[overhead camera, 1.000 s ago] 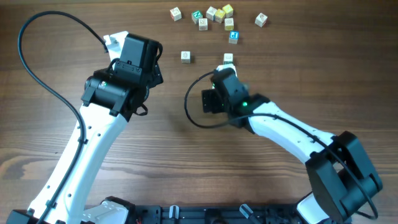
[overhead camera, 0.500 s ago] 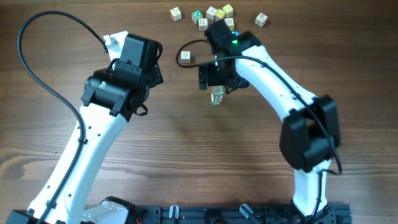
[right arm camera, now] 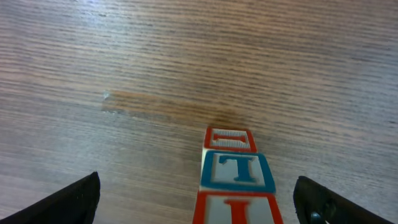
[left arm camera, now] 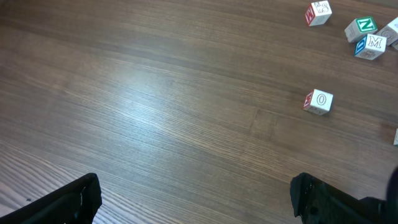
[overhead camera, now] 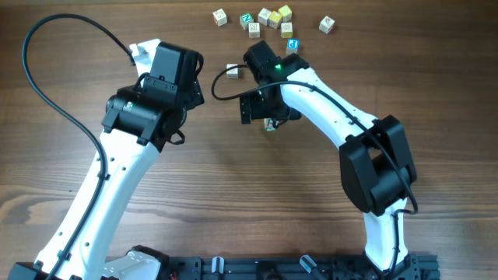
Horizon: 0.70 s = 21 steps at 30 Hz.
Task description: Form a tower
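Tower [right arm camera: 236, 177] of letter cubes stands on the table [right arm camera: 124, 62], untouched between the wide-spread fingers of the right gripper [right arm camera: 198, 198]. Nearby the left gripper [left arm camera: 199, 202] hangs released, loose cubes [left arm camera: 319, 101] beyond it.

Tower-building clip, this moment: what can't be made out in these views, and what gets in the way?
Right wrist: the tower runs off the lower edge, so its cube count is unknown.
Overhead: the right arm covers nearly all of the tower.
Overhead: letters on the loose cubes at the far side are too small to read.
Left wrist: one cube is cut by the right edge; its face is unseen.
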### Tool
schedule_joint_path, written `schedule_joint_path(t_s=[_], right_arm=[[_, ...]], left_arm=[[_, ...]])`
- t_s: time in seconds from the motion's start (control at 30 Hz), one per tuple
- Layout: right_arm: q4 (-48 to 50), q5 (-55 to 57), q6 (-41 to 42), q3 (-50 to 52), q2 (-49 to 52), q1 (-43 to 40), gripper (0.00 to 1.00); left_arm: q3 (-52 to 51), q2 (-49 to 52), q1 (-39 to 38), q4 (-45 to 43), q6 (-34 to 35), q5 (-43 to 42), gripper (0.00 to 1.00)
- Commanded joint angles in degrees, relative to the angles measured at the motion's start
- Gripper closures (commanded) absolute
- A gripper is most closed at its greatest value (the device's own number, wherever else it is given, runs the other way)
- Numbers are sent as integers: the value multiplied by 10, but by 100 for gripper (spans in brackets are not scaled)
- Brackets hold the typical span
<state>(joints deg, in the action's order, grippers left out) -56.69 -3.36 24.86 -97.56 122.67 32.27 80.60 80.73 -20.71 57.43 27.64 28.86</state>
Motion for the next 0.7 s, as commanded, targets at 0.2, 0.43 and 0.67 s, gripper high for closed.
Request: schedule_joint_path(t_s=[0.2,0.43,0.67], right_arm=[[49,20,8,53,6,-1,4],[52,16,8,57,5,-1,10],[-10,0,7,1,5,-11,10]], left_arm=[[1,-3,3,-1,-6,2,0],[1,-3,3,-1,-6,2,0],[1,-3,3,-1,-6,2,0]])
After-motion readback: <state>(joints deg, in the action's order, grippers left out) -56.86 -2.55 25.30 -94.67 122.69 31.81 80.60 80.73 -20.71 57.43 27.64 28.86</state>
